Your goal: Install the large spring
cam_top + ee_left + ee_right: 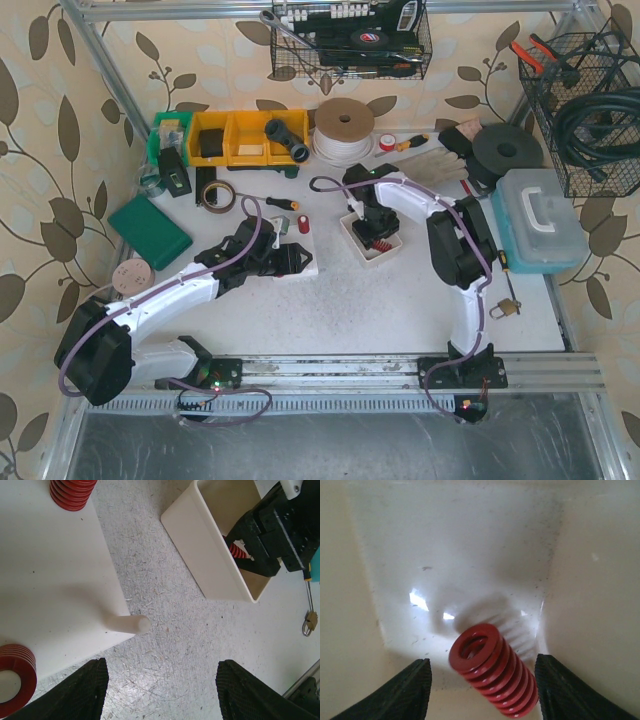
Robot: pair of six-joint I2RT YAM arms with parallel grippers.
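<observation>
left end effector (162, 680): spread, empty (near white peg (131, 624)) | right end effector (481, 680): spread, straddling large spring (482, 662), ungripped

Robot's left tool (162, 682) held raised, jaws apart — right tool (372, 229) pointing straight down, jaws apart

I can't read a single word, number or brand from my station. The black package (372, 35) in the wire basket (290, 62) on the back wall carries a red-and-white oval badge and some rows of white print. From the overhead camera it is all too small and blurred for me to make out.
</observation>
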